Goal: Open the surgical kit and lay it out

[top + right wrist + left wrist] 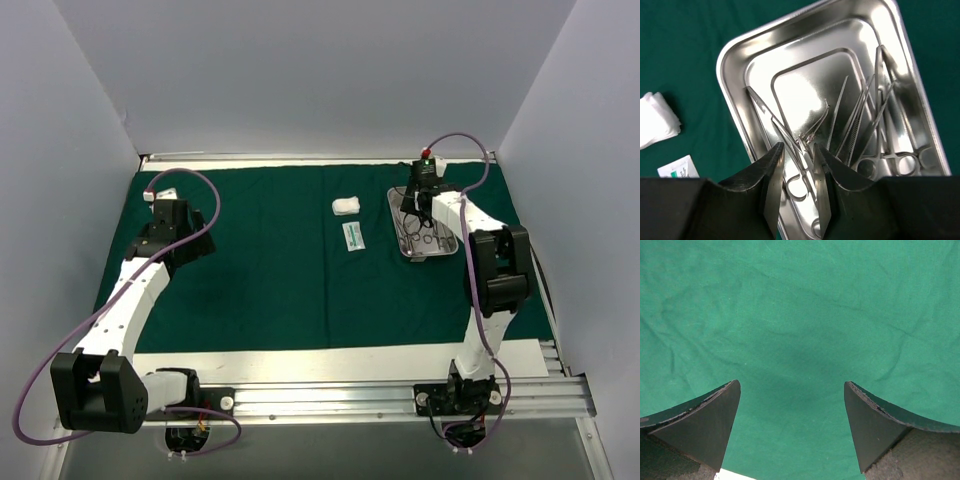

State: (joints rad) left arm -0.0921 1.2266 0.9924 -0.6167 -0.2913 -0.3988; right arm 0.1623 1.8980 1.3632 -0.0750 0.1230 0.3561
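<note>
So the dark green cloth drape is spread flat with the white gauze wad and small white-green packet laid on it mid-table, and the rectangular shiny steel tray sits far right holding the small silver scissor-like instruments. Our right gripper hangs over it, fingers narrowly parted astride one curved-tip clamp (can't tell if they're pinching), while the left gripper gapes wide over bare cloth. We reckon those tools are light, stiff and slippery, so grab across the shanks near the hinge.
</note>
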